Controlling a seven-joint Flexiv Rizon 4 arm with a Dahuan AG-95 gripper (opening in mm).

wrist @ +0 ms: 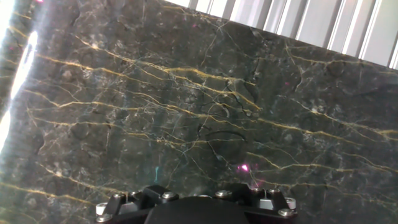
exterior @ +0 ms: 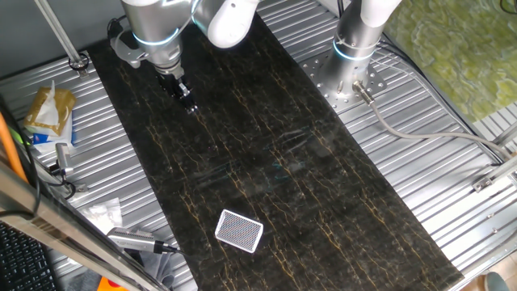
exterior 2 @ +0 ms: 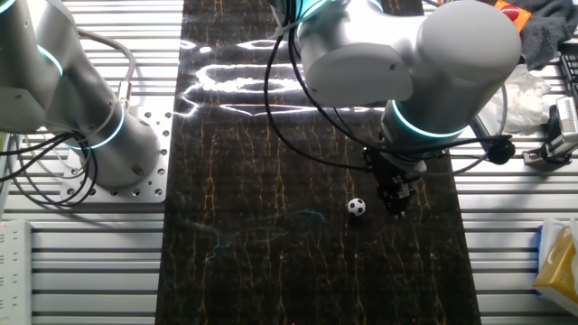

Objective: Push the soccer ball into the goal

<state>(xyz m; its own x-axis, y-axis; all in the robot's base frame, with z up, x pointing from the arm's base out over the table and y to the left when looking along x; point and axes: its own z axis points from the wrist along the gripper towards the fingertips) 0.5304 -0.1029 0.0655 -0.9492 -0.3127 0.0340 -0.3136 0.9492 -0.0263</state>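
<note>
Lining up: I have the end effector (exterior 2: 396,209) low over the dark marble mat (exterior 2: 271,226) on the desk, just beside the soccer ball (exterior 2: 358,207).
End effector state: from the other fixed view the fingers read as close together with nothing between them, but they are dark against dark and I cannot tell for sure; the hand view shows only the base of the hand, no fingertips.
Ball position: resting on the mat, next to the end effector on the side facing the mat's middle. I cannot make it out in the fixed view that shows the goal, nor in the hand view.
Goal position: the goal (exterior: 240,231) lies well apart from the ball, toward the other end of the mat. It is a white-rimmed rounded frame with dark mesh.
Handling: I judge the ball to be very light, hard and free-rolling on this glossy surface. A nudge could send it far or off line, so I would not grip it. Contact should be on the side facing away from the goal, at mid-height, slow and centred.
Containers: the goal is the only receiving thing, and nothing sits in its netting.
Risk: an off-centre touch would likely roll the ball sideways off the mat onto the ribbed metal.
</note>
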